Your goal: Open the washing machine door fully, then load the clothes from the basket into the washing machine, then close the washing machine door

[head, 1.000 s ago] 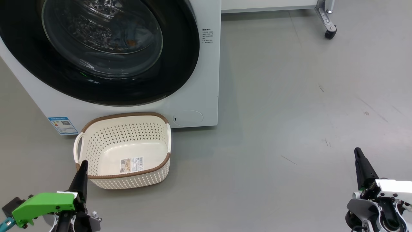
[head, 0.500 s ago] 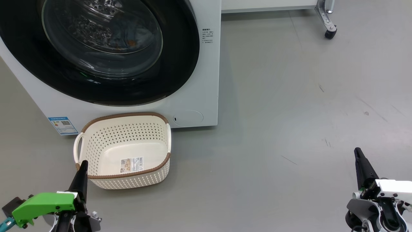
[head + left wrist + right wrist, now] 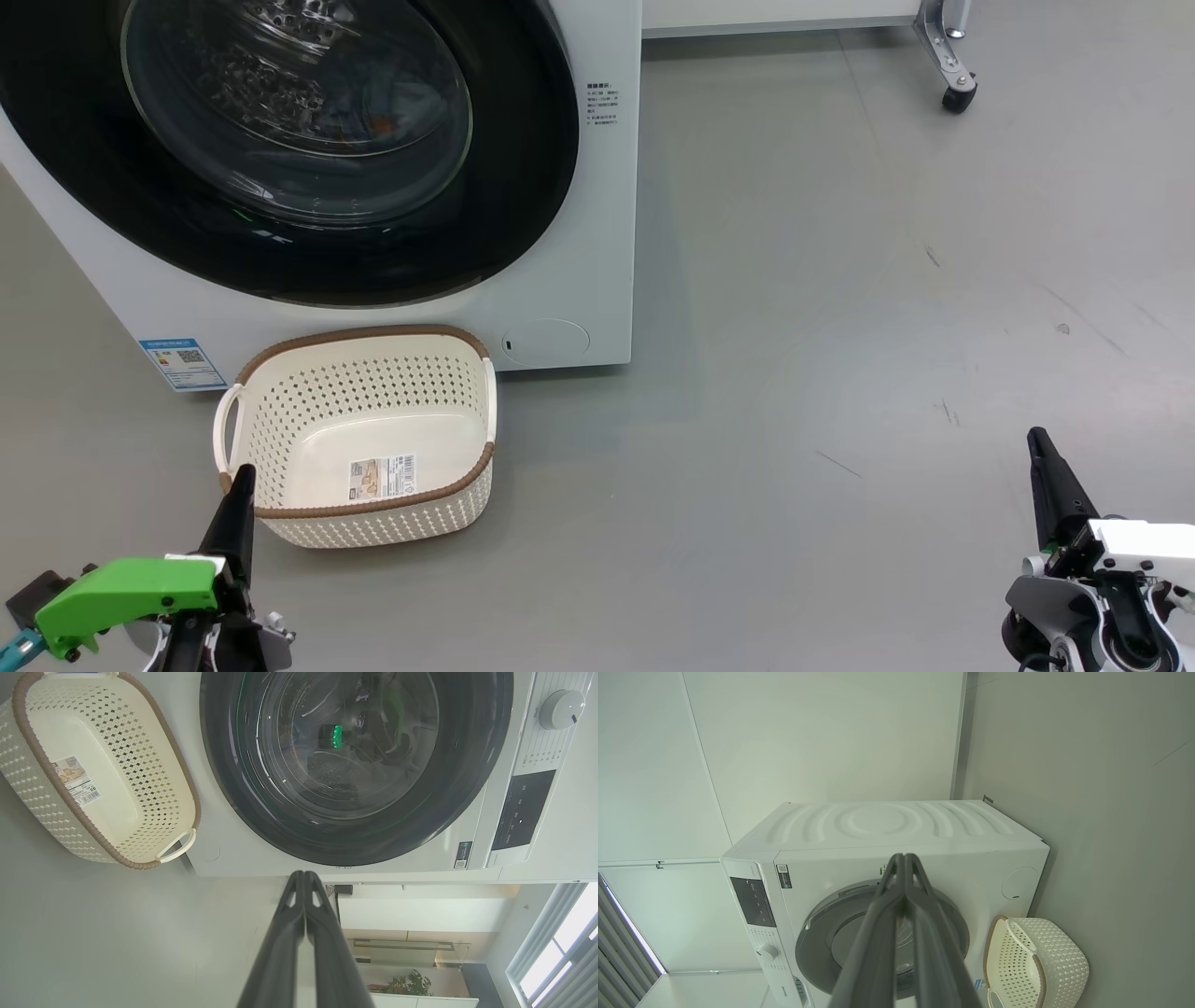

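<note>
The washing machine point(image 3: 597, 233) stands at the upper left, its door point(image 3: 523, 187) lying flat against the front, black rim around the glass bowl point(image 3: 299, 103). Through the glass I make out pale cloth with an orange print point(image 3: 378, 121) inside the drum. The cream basket point(image 3: 280, 411) sits on the floor against the machine's base, holding just its label sticker point(image 3: 381, 476). My left gripper point(image 3: 241, 481) is shut, its tip beside the basket's near left corner. My right gripper point(image 3: 1036, 441) is shut, low at the right, far from the machine. The left wrist view shows the door point(image 3: 467, 788) and basket point(image 3: 28, 784).
A blue label sticker point(image 3: 183, 362) marks the machine's lower left. A castor on a metal leg point(image 3: 958, 93) stands at the upper right. Grey floor point(image 3: 840, 373) spreads to the right of the machine. The control panel and dial point(image 3: 560, 708) show in the left wrist view.
</note>
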`<state>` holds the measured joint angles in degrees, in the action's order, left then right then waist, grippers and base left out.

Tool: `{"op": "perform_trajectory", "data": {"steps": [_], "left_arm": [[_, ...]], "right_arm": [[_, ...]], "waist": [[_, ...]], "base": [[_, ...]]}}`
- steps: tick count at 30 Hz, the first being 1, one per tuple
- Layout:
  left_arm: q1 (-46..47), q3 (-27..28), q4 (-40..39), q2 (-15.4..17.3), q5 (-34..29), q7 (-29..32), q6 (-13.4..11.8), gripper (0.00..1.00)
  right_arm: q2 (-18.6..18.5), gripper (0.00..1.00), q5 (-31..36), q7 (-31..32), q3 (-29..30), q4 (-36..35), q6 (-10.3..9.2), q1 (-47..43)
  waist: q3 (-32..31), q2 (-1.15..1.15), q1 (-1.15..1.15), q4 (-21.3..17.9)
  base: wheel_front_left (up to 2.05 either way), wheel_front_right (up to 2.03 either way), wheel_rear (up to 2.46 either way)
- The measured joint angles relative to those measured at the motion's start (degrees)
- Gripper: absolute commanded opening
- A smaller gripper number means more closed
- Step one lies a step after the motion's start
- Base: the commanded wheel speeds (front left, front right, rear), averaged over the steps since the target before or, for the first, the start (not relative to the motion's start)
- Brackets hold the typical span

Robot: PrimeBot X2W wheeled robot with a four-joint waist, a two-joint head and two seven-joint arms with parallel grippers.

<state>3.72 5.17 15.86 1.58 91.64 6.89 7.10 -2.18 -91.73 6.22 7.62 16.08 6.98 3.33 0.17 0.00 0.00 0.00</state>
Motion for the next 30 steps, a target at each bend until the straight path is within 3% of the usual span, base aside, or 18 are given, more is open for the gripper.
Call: {"op": "perform_trajectory", "data": {"steps": [30], "left_arm": [[0.00,-0.03,-0.01,0.00,0.00,-0.15,0.00,0.00]], "right_arm": [[0.00,0.00,0.00,0.00,0.00,-0.01,0.00,0.00]], "waist": [[0.00,0.00,0.00,0.00]], "base": [[0.00,0.00,0.00]]}}
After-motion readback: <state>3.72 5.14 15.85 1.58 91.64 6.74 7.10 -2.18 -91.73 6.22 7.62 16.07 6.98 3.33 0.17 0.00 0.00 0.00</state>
